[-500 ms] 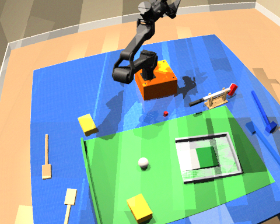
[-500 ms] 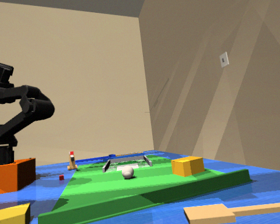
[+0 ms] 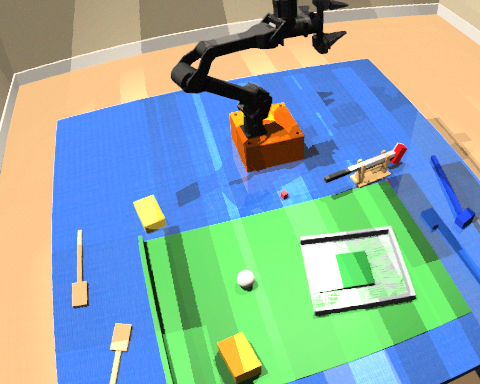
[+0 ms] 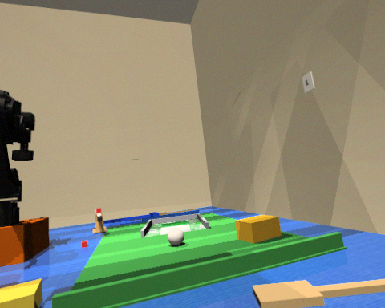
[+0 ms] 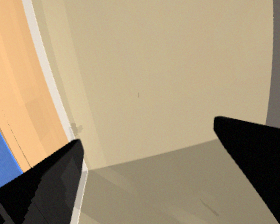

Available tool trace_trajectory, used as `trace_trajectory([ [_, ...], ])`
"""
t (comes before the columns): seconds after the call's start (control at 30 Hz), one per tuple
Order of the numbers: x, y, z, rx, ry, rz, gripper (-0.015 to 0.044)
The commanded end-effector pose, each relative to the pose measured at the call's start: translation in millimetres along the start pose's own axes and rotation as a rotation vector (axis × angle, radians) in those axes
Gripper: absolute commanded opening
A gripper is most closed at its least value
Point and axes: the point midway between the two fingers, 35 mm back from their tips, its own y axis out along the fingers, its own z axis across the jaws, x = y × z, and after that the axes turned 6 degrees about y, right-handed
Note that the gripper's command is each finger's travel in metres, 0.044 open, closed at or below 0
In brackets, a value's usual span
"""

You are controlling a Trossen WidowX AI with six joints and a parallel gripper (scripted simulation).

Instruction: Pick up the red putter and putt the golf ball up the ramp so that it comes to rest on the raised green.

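Putter (image 3: 370,161) (image 4: 99,210), red-headed, lies across a small wooden stand (image 3: 371,177) (image 4: 99,228) on the blue surface (image 3: 110,165) (image 4: 60,261).

Top view: putter's red head points toward 2 o'clock, black grip toward 8. Golf ball (image 3: 245,279) (image 4: 176,237) sits on the green mat (image 3: 210,260) (image 4: 128,257); white ramp (image 3: 320,270) (image 4: 175,229) and raised green (image 3: 355,269) are at its 3 o'clock, inside a low walled frame (image 3: 410,280) (image 4: 204,221). Small red cube (image 3: 284,195) (image 4: 84,244) at the ball's 1 o'clock; orange-yellow block (image 3: 239,356) (image 4: 258,228) at its 6. Claw (image 3: 345,19) (image 5: 149,133) is raised at 1 o'clock from the orange base (image 3: 275,152) (image 4: 36,237), well apart from the putter. Blue putter (image 3: 447,190) lies near the right edge.

Exterior view: ball rests short of the ramp, on the mat. Putter stand at its 10 o'clock, block at its 3.

Wrist view: claw released, fingers wide apart, nothing between them; tips at 8 and 3 o'clock. Beyond: beige wall (image 5: 165,65), with pale floor (image 5: 25,65) toward 10.
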Motion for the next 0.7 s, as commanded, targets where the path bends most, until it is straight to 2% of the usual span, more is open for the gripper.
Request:
trace_trajectory([
  [0.0, -38.9, 24.4, 31.2, 0.17, -0.004, 0.133, 0.044],
  [0.13, -92.5, 37.0, 64.2, 0.351, 0.042, 0.292, 0.044],
  [0.33, -167.4, 27.0, 105.8, 0.556, 0.141, 0.509, 0.044],
  [0.5, -224.2, -2.0, 143.9, 0.732, 0.347, 0.689, 0.044],
  [0.67, -270.4, -49.3, 181.3, 0.88, 0.658, 0.876, 0.044],
])
